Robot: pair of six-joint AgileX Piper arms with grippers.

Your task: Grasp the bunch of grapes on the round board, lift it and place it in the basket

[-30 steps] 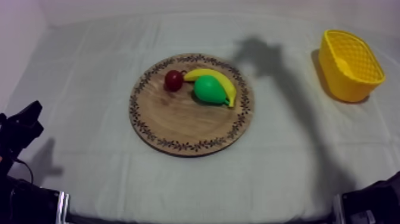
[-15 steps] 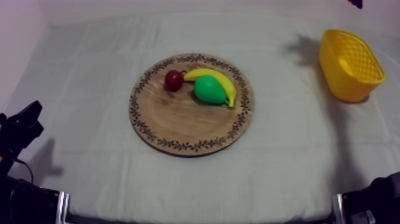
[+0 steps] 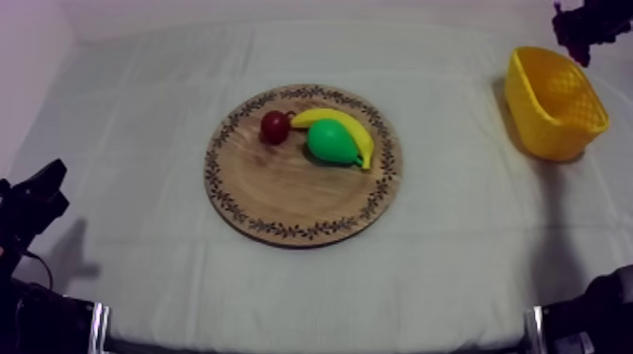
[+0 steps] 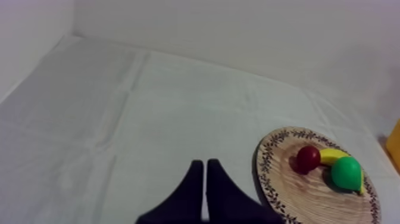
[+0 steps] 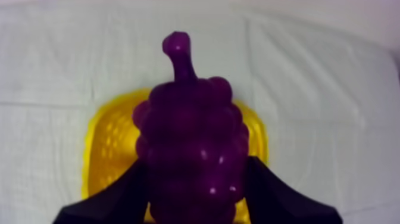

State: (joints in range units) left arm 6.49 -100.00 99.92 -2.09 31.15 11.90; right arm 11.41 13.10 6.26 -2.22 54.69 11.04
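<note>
the left gripper (image 4: pixel 205 179) rests low at the left side, fingers pressed together on nothing; in the middle the wooden board (image 3: pixel 283 198) holds the small red fruit (image 3: pixel 275 126), the banana (image 3: pixel 322 115) and the pear (image 3: pixel 330 141); at the right the right gripper (image 5: pixel 195 167) pinches the bunch of grapes (image 5: pixel 191 113) by its sides, up over the yellow basket (image 5: pixel 107 149); the grapes look light, hard and bumpy, maybe a bit slippy; the fat middle seems the best place to hold.

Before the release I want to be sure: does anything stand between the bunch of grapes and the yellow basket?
Nothing visible does. The right gripper holds the bunch of grapes directly above the yellow basket, and the part of its opening that shows looks free.
</note>
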